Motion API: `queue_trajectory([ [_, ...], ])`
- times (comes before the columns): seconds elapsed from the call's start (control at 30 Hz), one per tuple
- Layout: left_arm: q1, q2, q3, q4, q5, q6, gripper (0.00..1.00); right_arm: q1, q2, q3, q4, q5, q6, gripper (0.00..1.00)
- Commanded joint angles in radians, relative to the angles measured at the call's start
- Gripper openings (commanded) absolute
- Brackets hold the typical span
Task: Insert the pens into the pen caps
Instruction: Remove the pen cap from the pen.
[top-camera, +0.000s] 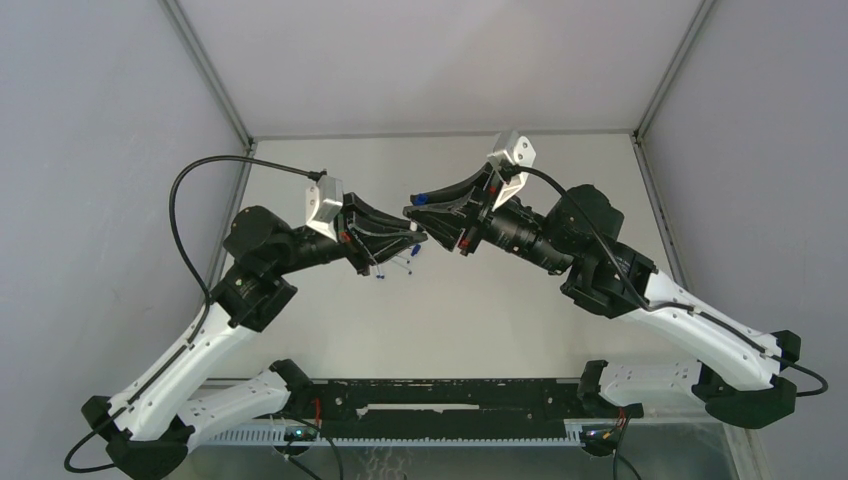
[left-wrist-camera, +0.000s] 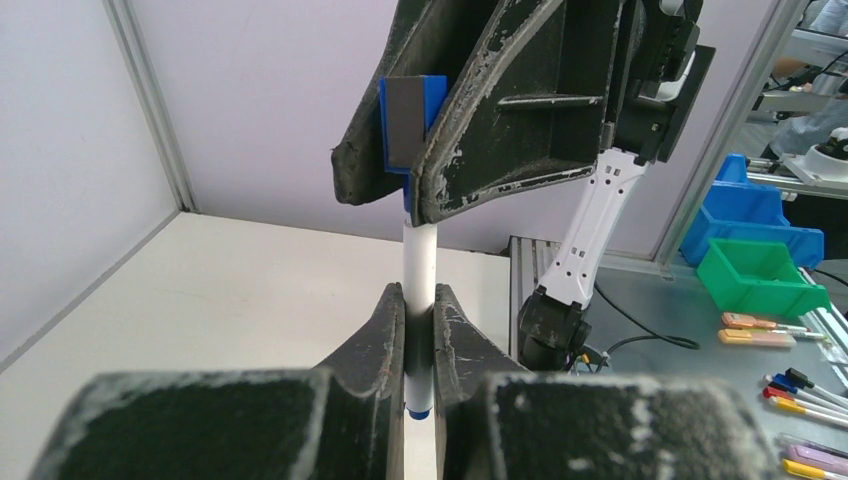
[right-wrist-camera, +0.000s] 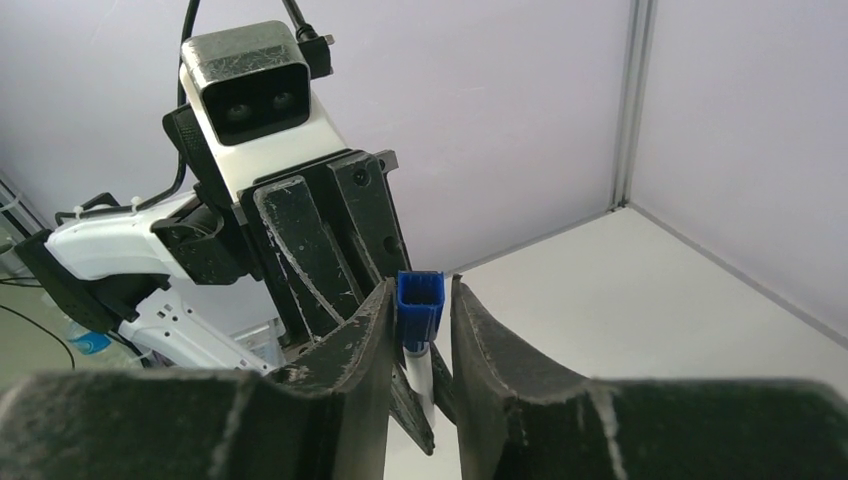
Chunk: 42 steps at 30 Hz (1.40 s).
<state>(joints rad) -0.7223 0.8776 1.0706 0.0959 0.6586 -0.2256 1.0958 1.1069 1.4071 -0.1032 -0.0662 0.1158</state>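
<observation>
Seating the pen cap (right-wrist-camera: 420, 302) fully is, as I judge it, the step in hand. The cap already meets the far end of the pen (left-wrist-camera: 419, 255), though how deep the tip sits inside is hidden.

The left gripper (left-wrist-camera: 420, 292) is clenched on the white barrel, which runs out between its fingers (left-wrist-camera: 375, 330). The pen's blue butt end sticks out below them. Just above the left gripper, the right gripper (right-wrist-camera: 420, 290) has its fingers (right-wrist-camera: 365, 330) close on either side of the cap. One seems to touch it and the other shows a sliver of gap, so I cannot tell whether they are pinching it yet.

To do this well, the right fingers should take a firm, square hold on the cap's flat sides before any push. The left hold should keep rigid so the barrel cannot slide back through it. The push should go straight down the barrel. A sideways load could cock the cap or lever the thin pen out of line.

The pen's long axis runs from the left gripper straight towards the right one, capped end leading. In the left wrist view it stands nearly upright in line with the cap, with no bend showing at the join. In the top view the pair hangs above the desk (top-camera: 520, 330), and the axis stands roughly upright over it. Thin sticks that may be other pens (top-camera: 397, 266) lie on the desk just beneath the left gripper.
</observation>
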Motion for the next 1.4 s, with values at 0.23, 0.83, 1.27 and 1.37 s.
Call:
queue_trajectory([
  [0.23, -0.003, 0.009, 0.024, 0.046, 0.011, 0.009, 0.00, 0.008, -0.020, 0.028, 0.059, -0.037, -0.008, 0.48],
  [0.83, -0.004, 0.008, 0.021, 0.048, 0.007, 0.009, 0.00, 0.003, -0.039, 0.007, 0.077, -0.029, -0.001, 0.41],
  [1.27, -0.005, 0.002, 0.017, 0.050, 0.006, 0.011, 0.00, -0.023, -0.018, 0.007, 0.042, -0.052, 0.027, 0.44],
  [1.37, -0.005, 0.004, 0.018, 0.049, 0.006, 0.011, 0.00, -0.025, -0.013, 0.007, 0.040, -0.060, 0.033, 0.42],
])
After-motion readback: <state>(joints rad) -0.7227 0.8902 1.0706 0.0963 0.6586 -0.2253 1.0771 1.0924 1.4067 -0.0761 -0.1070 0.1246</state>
